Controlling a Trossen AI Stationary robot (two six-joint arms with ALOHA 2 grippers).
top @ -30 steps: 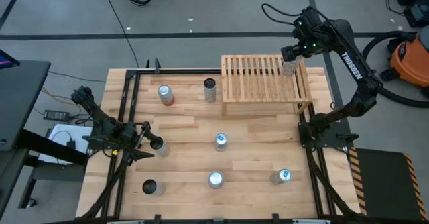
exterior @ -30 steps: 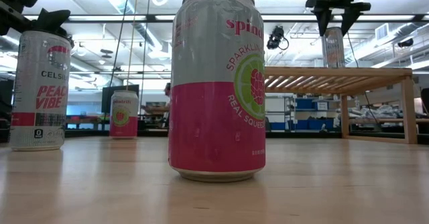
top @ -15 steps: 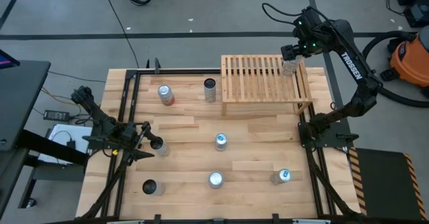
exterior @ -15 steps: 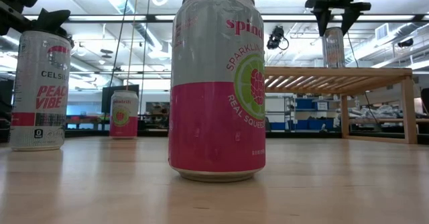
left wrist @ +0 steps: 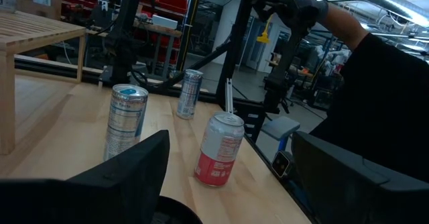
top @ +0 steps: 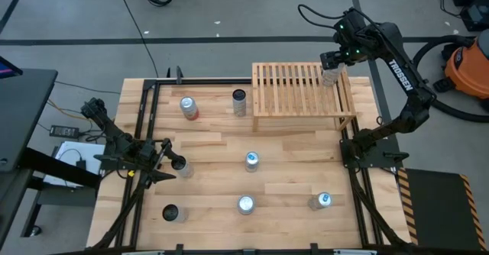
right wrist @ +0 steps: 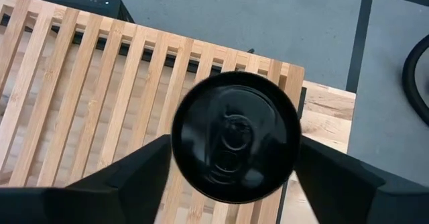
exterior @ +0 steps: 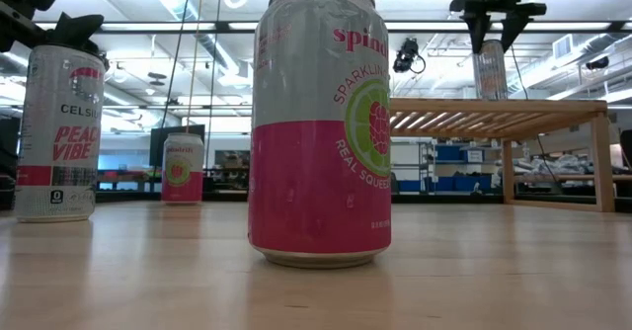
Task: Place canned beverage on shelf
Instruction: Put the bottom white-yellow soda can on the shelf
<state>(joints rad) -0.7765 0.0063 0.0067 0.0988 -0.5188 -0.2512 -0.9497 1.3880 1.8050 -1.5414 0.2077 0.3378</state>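
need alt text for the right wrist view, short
Looking straight down on the dark top of a can standing on the light-wood slatted shelf near its corner, with the right gripper directly above it and one dark finger on either side. Whether the fingers touch the can cannot be told. Grey floor lies beyond the shelf.

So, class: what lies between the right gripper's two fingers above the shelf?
A dark-topped can standing on the shelf, between the right gripper's fingers in the right wrist view.
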